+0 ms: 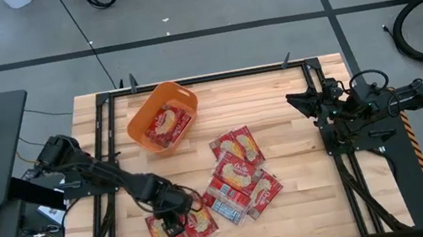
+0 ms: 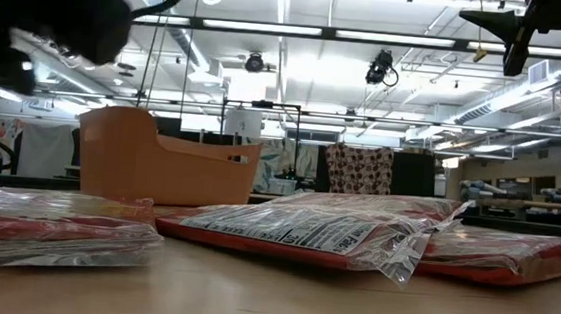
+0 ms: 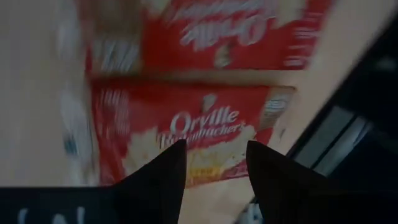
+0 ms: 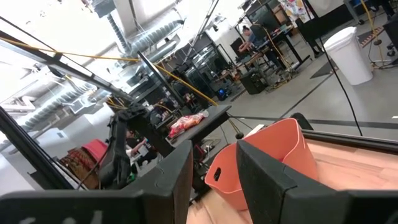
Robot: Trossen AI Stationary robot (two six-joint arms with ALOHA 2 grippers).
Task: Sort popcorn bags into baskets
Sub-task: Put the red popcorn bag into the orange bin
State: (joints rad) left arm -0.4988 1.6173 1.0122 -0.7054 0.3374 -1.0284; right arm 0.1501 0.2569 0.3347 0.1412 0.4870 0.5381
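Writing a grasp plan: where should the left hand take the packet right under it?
From straight above, pinching a short edge: the packet lies flat on the table, so only its edges offer purchase. The open left hand hangs over its edge.

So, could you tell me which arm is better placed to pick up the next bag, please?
Left. Its open gripper hovers right over a bag at the table's near edge; the right gripper waits at the far right, away from the bags.

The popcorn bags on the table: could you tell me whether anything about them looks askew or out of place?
Mostly untidy: the loose popcorn bags lie overlapping at mixed angles in a heap, two more under the left gripper near the table's edge. At least two bags already lie in the orange basket. No visible spill or tear.
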